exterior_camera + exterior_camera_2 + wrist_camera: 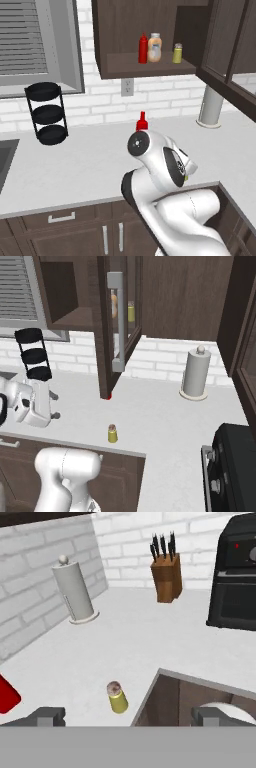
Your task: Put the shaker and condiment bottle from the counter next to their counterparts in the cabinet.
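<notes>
Just ahead of the wide-open pincer [128, 716] stands the shaker [117, 697] (upright, untouched) on the counter [125, 647].

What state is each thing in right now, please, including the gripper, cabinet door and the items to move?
gripper: open, empty, above the counter.
shaker: upright on the counter near its edge, not held.
condiment bottle: upright on the counter, partly hidden behind the arm.
cabinet: door open.
tan-orange bottle: upright on the cabinet shelf.
yellow-green shaker: upright on the shelf.
paper towel holder: upright on the counter.
</notes>
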Controlling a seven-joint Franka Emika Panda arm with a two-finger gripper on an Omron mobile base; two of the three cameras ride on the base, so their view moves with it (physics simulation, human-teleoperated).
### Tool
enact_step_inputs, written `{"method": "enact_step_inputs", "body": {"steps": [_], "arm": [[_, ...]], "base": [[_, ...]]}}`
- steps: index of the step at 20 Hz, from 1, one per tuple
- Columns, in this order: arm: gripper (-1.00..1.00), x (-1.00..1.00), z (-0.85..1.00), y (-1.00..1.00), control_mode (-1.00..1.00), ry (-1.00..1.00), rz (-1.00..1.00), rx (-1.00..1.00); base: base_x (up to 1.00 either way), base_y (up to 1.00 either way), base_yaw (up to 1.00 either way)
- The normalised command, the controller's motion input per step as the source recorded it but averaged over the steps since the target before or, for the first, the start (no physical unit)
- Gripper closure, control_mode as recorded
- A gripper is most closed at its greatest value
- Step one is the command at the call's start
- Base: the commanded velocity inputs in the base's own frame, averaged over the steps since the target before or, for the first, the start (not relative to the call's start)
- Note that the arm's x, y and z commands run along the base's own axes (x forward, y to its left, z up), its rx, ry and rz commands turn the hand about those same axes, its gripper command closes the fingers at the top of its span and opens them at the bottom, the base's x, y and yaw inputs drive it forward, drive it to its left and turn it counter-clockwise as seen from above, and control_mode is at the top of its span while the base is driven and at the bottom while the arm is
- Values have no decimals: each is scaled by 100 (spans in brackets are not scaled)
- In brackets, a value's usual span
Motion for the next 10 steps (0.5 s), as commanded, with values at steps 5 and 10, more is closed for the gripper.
{"method": "enact_step_inputs", "body": {"steps": [5, 10], "arm": [[-100, 0, -55, -36, -100, -10, -5, 0], [-100, 0, -54, -20, -100, -3, -8, 0]], "base": [[0, 0, 0], [0, 0, 0]]}}
